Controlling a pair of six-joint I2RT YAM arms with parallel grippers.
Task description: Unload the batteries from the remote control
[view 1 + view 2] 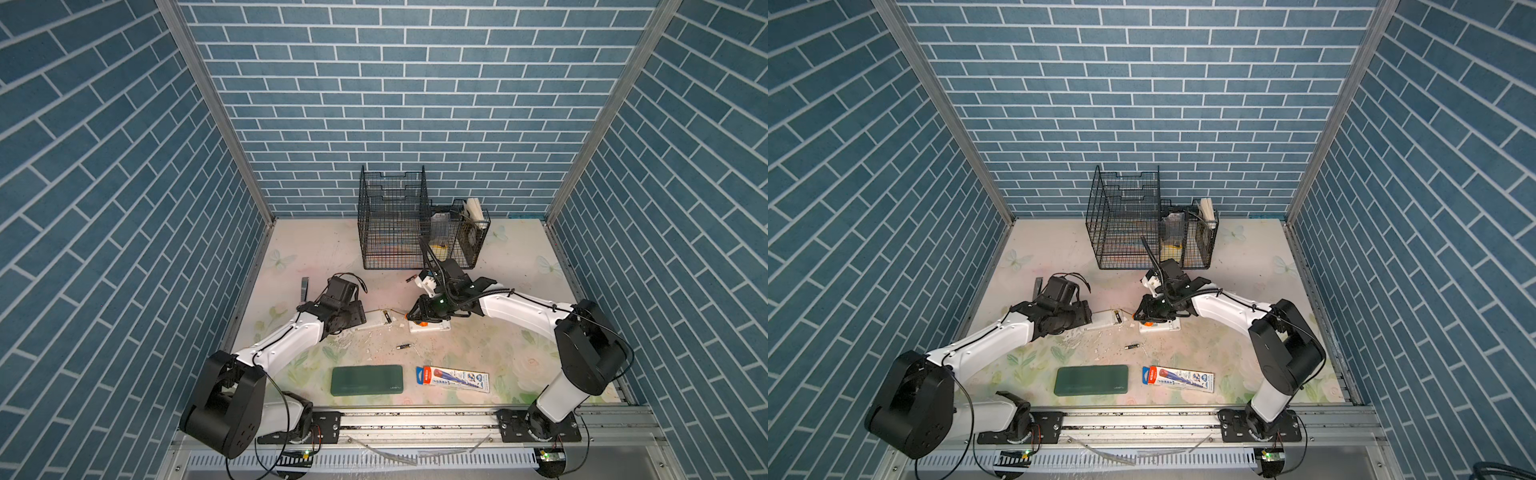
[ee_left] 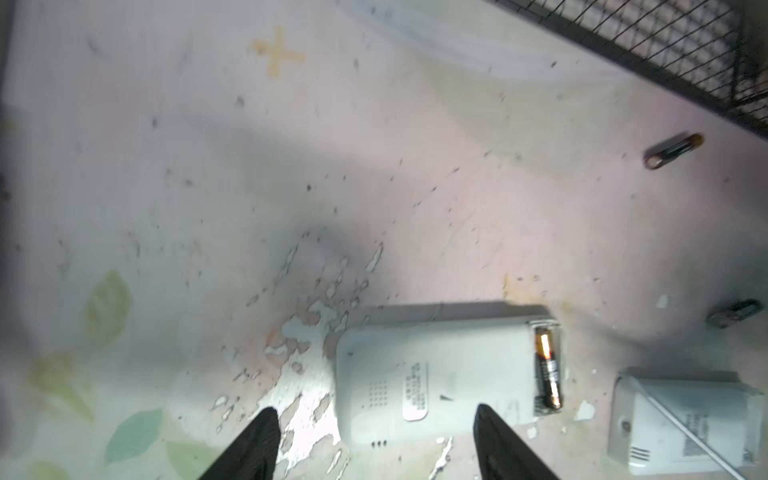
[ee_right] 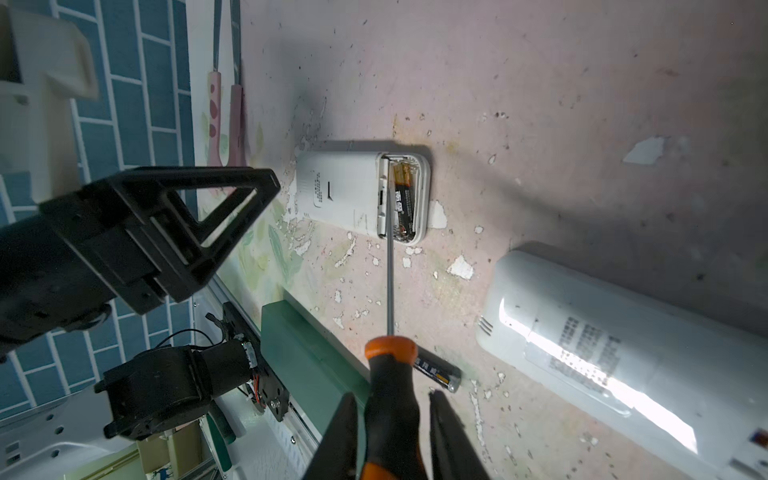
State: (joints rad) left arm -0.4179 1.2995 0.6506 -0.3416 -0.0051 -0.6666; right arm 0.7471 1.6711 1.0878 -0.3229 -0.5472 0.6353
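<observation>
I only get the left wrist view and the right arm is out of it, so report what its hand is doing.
Observer: The right hand is shut on a screwdriver.
Operator: Give me the tip's position.
Observer: In the air near the small remote's open compartment, clear of the battery there.
Operator: List any battery outside my frame.
Observer: A loose battery lies between the big remote and the green case.
</observation>
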